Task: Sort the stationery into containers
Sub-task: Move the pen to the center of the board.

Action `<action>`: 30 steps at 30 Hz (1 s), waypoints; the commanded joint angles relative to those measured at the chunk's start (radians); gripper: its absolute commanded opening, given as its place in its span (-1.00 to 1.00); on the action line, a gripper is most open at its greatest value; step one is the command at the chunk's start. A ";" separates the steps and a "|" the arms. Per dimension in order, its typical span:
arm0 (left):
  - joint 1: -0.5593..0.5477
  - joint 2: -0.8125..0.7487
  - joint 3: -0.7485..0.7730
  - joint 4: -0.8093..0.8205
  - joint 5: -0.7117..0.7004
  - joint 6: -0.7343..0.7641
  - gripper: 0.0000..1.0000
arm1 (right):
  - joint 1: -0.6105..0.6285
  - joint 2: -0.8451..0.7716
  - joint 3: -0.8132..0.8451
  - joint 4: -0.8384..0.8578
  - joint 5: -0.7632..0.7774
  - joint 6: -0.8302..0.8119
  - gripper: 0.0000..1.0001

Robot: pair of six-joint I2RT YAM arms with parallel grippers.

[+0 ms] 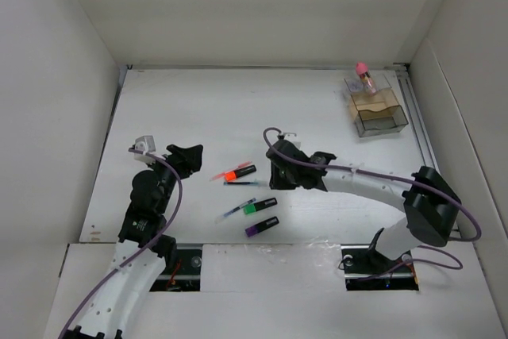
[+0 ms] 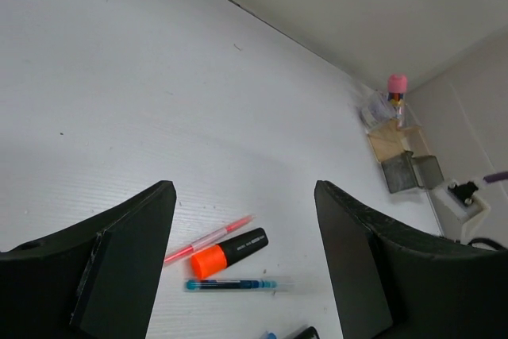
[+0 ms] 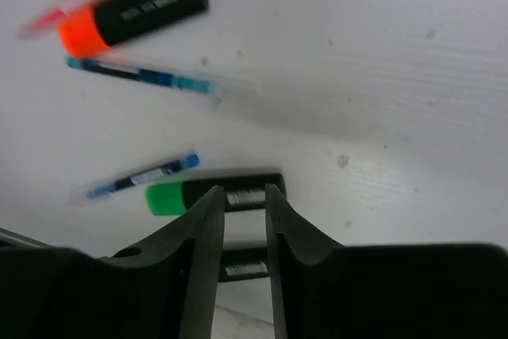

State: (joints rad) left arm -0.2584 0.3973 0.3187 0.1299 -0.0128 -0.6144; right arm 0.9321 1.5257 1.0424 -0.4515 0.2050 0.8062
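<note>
The orange highlighter lies mid-table beside a thin pink pen and a dark-blue pen. The green highlighter, a second blue pen and the purple highlighter lie nearer. My right gripper hovers just right of them, its jaws a narrow gap apart and empty; its wrist view shows the green highlighter under its tips. My left gripper is wide open and empty, left of the orange highlighter. The pink-topped jar stands in the smoky-grey organiser.
White walls close in the table on the left, back and right. The organiser sits in the far right corner. Purple cables loop along both arms. The right arm's forearm stretches across the table's near right part.
</note>
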 commanded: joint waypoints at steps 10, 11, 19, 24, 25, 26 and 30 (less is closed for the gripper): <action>-0.015 -0.017 -0.027 0.057 -0.033 0.053 0.35 | 0.353 -0.030 -0.021 -0.190 0.062 0.065 0.44; -0.015 -0.017 -0.027 0.057 -0.033 0.053 0.35 | 0.367 -0.021 -0.006 -0.190 0.042 0.053 0.47; -0.015 -0.026 -0.018 0.030 -0.061 0.053 0.35 | 0.444 0.122 0.108 -0.239 0.087 -0.016 0.75; -0.015 -0.046 -0.009 0.011 -0.084 0.053 0.35 | 0.444 0.241 0.150 -0.285 0.112 -0.006 0.83; -0.015 -0.046 0.000 0.011 -0.093 0.044 0.35 | 0.444 0.257 0.159 -0.285 0.112 -0.006 0.83; -0.015 -0.046 0.000 0.011 -0.093 0.044 0.35 | 0.444 0.270 0.159 -0.285 0.102 -0.006 0.83; -0.015 -0.055 0.000 0.011 -0.093 0.044 0.35 | 0.444 0.307 0.169 -0.274 0.140 0.019 0.83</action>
State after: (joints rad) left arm -0.2687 0.3538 0.3012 0.1215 -0.0895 -0.5770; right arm 1.3693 1.8164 1.1809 -0.7029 0.2928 0.8127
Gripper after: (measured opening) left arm 0.676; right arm 0.913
